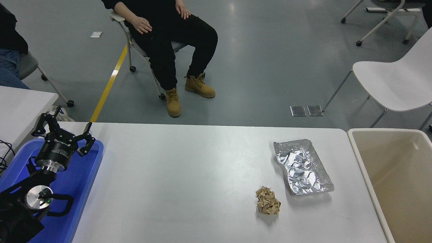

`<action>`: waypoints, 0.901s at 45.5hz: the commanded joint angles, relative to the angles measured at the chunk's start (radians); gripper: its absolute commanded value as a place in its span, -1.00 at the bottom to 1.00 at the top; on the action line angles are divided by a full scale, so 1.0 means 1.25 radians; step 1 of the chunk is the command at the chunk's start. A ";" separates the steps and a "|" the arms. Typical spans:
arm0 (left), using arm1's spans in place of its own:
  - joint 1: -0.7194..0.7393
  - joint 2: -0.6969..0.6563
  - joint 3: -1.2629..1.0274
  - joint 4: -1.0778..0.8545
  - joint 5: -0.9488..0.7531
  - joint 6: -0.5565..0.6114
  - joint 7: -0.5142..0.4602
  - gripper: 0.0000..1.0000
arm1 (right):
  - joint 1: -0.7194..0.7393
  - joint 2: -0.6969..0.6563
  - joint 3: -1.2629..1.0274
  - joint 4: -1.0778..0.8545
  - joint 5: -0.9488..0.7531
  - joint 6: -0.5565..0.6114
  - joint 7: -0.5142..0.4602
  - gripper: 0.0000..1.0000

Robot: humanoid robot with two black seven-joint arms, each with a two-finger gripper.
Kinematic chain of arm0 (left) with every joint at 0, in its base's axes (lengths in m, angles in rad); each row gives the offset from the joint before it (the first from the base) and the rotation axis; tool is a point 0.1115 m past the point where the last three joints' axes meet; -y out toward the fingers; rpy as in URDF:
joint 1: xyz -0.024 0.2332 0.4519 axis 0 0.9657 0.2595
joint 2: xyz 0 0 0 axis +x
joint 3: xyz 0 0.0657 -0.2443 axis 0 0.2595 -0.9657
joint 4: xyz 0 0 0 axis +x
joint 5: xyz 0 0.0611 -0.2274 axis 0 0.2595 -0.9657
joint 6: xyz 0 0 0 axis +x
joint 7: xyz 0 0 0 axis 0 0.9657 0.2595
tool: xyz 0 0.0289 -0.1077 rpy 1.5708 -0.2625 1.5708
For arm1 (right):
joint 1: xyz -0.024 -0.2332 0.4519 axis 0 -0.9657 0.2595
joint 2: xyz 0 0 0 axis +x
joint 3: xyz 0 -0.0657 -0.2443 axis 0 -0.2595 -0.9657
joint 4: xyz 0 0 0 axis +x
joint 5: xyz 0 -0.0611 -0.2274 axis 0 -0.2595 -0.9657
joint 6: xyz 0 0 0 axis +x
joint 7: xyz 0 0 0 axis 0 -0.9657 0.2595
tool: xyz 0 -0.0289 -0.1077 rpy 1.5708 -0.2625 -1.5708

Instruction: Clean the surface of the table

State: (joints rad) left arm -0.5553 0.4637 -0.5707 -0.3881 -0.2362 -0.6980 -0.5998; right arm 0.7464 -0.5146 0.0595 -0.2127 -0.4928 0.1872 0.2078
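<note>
The table surface [189, 175] is a wide glossy white top filling the lower picture. On its right part lies a crumpled silver foil tray [302, 166], and just in front of it a crumpled brown paper ball [267, 200]. My left gripper [64, 131] is parked at the lower left above a blue tray [79, 175], its fingers spread open and empty. My right arm and gripper are out of view, and so is the white paper cup it held.
A beige rectangular bin [398, 179] stands against the table's right end. A smaller white tabletop [20, 108] shows at the left edge. A person sits on a chair [168, 37] beyond the far side. A white chair [395, 81] stands at the far right.
</note>
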 commanded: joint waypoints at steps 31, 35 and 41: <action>0.000 0.000 0.000 0.000 0.000 0.000 0.000 1.00 | -0.077 0.164 -0.181 0.007 0.004 -0.056 0.001 -1.00; 0.000 0.001 0.000 0.000 0.000 0.000 0.001 1.00 | -0.077 0.164 -0.181 0.006 0.004 -0.056 -0.001 -1.00; 0.000 0.001 0.000 0.000 0.000 0.000 0.000 1.00 | -0.077 0.164 -0.179 0.006 0.004 -0.058 -0.002 -1.00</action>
State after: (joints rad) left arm -0.5553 0.4638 -0.5704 -0.3881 -0.2362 -0.6979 -0.5993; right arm 0.6530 -0.3239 -0.1525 -0.2051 -0.4880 0.1248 0.2075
